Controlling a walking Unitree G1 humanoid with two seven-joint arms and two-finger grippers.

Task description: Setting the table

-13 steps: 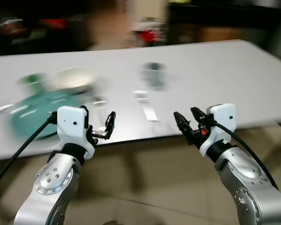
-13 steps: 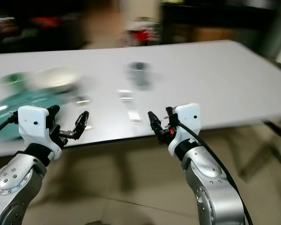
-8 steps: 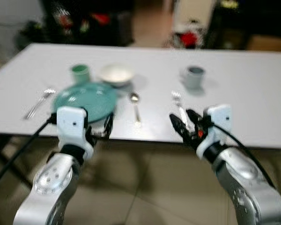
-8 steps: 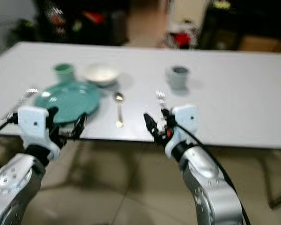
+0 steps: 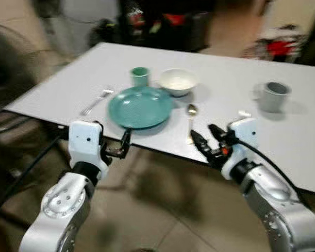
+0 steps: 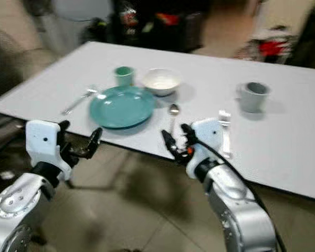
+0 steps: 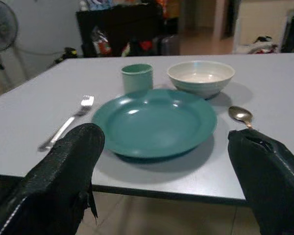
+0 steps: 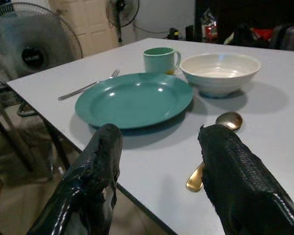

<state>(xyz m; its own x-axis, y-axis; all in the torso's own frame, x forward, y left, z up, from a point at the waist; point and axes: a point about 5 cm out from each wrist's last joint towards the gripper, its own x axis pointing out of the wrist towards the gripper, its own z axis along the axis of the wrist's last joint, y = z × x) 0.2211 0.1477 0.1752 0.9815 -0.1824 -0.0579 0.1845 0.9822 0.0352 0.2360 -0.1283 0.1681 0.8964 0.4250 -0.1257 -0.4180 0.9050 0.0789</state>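
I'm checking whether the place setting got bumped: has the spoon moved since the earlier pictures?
No. The spoon lies just right of the green plate and below the bowl, as before. The whole picture has shifted, so the camera moved.

left claw (image 5: 118,149) raised, fingers apart | right claw (image 5: 206,140) raised, fingers apart

A teal plate (image 7: 154,122) is seen near the surface (image 7: 29,122) edge, framed by the left hand (image 7: 161,181) with its fingers (image 7: 63,171) spread apart.
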